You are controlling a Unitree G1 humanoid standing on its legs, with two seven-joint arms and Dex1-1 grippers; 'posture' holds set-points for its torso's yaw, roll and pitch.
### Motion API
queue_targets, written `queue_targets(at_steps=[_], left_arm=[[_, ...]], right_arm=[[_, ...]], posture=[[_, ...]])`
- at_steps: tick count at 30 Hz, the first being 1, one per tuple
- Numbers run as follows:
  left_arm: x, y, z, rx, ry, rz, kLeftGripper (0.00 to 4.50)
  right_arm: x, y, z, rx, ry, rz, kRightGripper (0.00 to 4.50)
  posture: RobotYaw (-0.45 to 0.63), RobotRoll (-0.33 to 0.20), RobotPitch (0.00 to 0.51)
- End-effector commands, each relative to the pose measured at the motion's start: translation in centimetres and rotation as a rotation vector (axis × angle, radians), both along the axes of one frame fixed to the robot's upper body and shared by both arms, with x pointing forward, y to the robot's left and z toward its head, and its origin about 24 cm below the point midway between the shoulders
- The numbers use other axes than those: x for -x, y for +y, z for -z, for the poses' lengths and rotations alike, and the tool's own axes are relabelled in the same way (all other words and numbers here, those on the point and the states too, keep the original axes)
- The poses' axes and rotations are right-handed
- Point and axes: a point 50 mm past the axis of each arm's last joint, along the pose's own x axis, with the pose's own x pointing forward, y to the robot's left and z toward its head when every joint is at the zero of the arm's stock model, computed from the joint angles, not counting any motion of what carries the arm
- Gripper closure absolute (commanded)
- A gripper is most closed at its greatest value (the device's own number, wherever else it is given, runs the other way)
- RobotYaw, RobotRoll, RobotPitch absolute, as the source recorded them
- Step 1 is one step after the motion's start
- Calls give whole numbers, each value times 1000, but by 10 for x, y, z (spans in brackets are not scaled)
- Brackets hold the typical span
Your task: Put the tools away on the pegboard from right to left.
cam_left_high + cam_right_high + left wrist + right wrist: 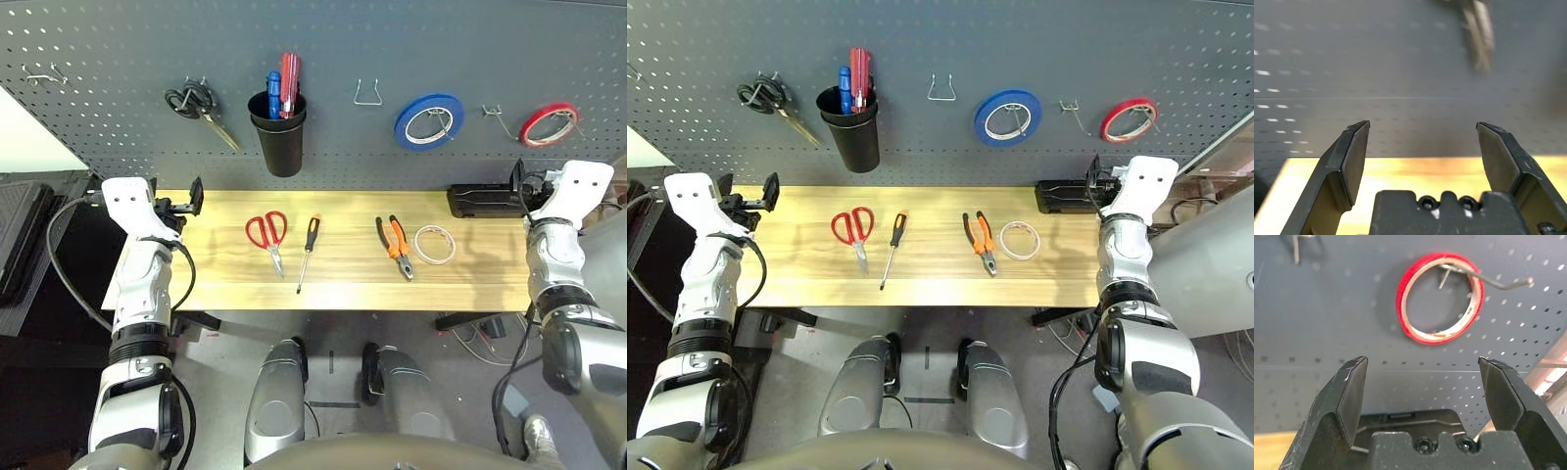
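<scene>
Two black two-fingered grippers, the left one at ten o'clock and the right one at two, have fingers spread, pinching nothing. Between, on the pale wooden table, from nine toward three o'clock, lie red-handled scissors, a black-and-orange-handled screwdriver, orange-and-black pliers and a whitish tape roll. Beyond, at twelve, stands the dark grey perforated pegboard.

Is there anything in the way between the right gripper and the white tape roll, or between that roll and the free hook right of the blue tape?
Yes, a black box: it sits at the back of the table between the open right gripper and the white tape roll, and the hook hangs above it.
</scene>
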Motion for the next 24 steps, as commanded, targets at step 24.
queue_targets(at_steps=[24], left_arm=[[48, -97, 22, -291, 348, 789, 51]], right_arm=[[12, -3, 19, 203, 782, -718, 0]], posture=[[145, 0, 278]])
